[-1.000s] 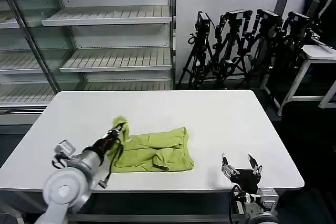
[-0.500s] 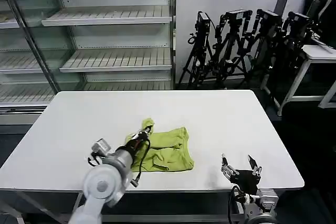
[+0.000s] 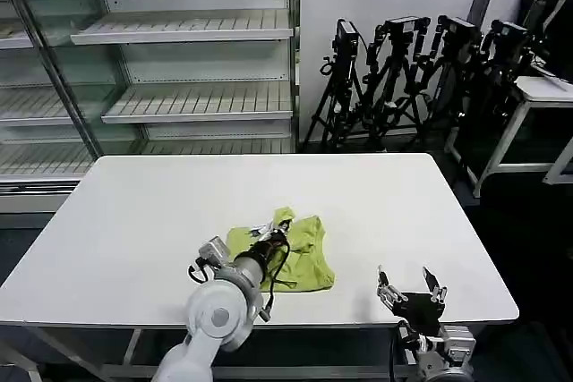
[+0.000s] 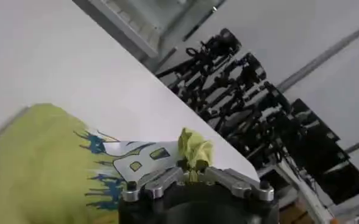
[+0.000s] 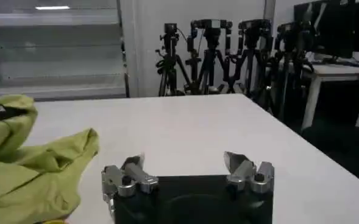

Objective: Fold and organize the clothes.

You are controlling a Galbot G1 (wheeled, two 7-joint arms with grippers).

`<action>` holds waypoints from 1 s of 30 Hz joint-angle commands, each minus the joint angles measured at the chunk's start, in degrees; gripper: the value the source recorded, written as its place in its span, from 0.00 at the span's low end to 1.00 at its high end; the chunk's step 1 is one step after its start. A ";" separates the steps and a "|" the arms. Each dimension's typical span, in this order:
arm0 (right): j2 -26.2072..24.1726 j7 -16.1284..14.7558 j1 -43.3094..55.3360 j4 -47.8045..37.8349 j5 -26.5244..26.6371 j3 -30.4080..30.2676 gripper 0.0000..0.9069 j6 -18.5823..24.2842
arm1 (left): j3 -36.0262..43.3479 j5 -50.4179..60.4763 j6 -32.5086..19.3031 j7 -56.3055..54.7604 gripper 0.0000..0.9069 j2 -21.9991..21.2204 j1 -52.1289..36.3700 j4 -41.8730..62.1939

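Lying bunched on the white counter [image 3: 134, 212], toward its near edge and a little left of the middle: the lime T-shirt [image 3: 309, 257], with one edge being lifted and carried across the rest of the cloth. Pinching that raised fold of fabric between closed fingers: the left end effector [image 4: 193, 172], hovering just above the heap, with the white and blue print turned up beside it in the left wrist view. Waiting spread wide and holding nothing, at the counter's near right edge and well apart from the cloth: the right end effector [image 3: 411, 285].

Judging the risks from here: losing the pinch, since only a small tuft of soft fabric is being held, and dropping the fold short. Dragging the whole heap along instead of folding it, with nothing pinning the far side down. Laying the fold crooked or trapping a sleeve inside, given how crumpled the lower layers are looking. Nudging the bundle toward the near edge, already close.

Standing behind the counter: open shelving [image 3: 188, 100] with bare racks, nothing resting on them. Seeing no bin, basket or tray on the counter for the finished garment.
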 commanded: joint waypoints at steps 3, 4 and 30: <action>-0.02 -0.02 -0.25 0.35 -0.24 -0.19 1.00 0.06 | 0.72 5.56 -0.85 5.79 1.00 -0.46 -0.46 -3.74; 0.03 -0.02 -0.26 0.39 -0.29 -0.25 1.00 0.06 | 0.20 4.84 -1.08 6.15 1.00 -0.21 -0.36 -4.42; 2.60 -0.45 -0.76 1.91 -2.32 -2.30 1.00 1.13 | -17.30 15.31 4.53 6.01 1.00 7.60 19.86 -9.89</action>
